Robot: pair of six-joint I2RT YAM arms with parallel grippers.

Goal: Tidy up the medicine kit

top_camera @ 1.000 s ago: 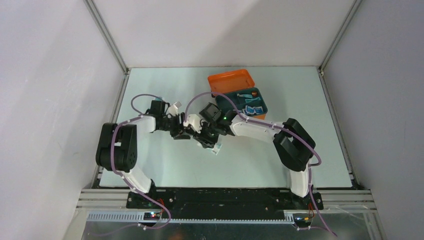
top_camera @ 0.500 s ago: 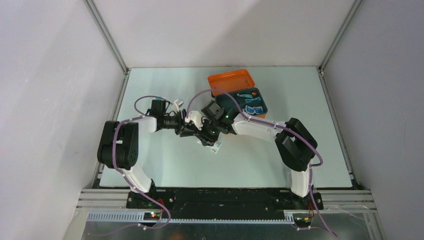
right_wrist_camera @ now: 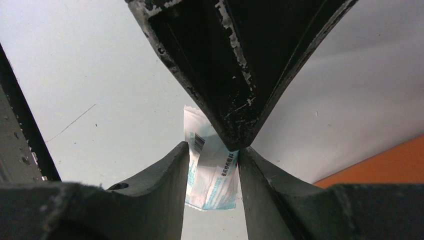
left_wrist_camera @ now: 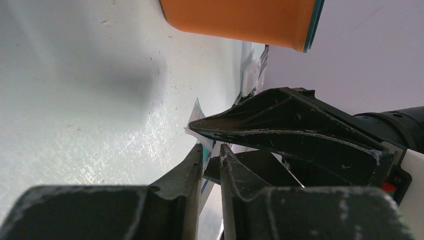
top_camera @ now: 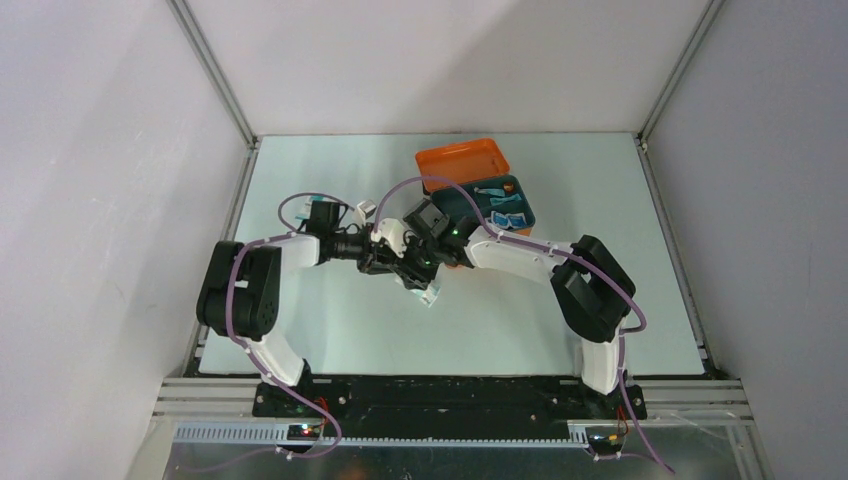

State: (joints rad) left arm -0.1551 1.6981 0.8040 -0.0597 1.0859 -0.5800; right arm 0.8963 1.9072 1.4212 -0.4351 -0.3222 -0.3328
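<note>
The orange medicine kit (top_camera: 462, 158) lies open at the back, its dark teal tray (top_camera: 492, 205) in front of it holding small items. Both grippers meet mid-table. My left gripper (top_camera: 386, 262) is shut on a thin white and teal packet (top_camera: 429, 294); the left wrist view shows its fingertips (left_wrist_camera: 212, 149) pinching the packet's edge (left_wrist_camera: 196, 114). My right gripper (top_camera: 412, 270) is part open, and in the right wrist view its fingers (right_wrist_camera: 214, 150) hold the hanging packet (right_wrist_camera: 212, 180) by its side edges. The kit also shows in the left wrist view (left_wrist_camera: 240, 20).
The right gripper's black fingers (left_wrist_camera: 290, 130) crowd close over my left fingertips. An orange wall of the kit (right_wrist_camera: 390, 165) sits to the right of the right gripper. Metal frame rails (top_camera: 240, 190) border the table.
My left gripper has moved right and closed in on the right gripper. The packet has shifted slightly up and left with them.
</note>
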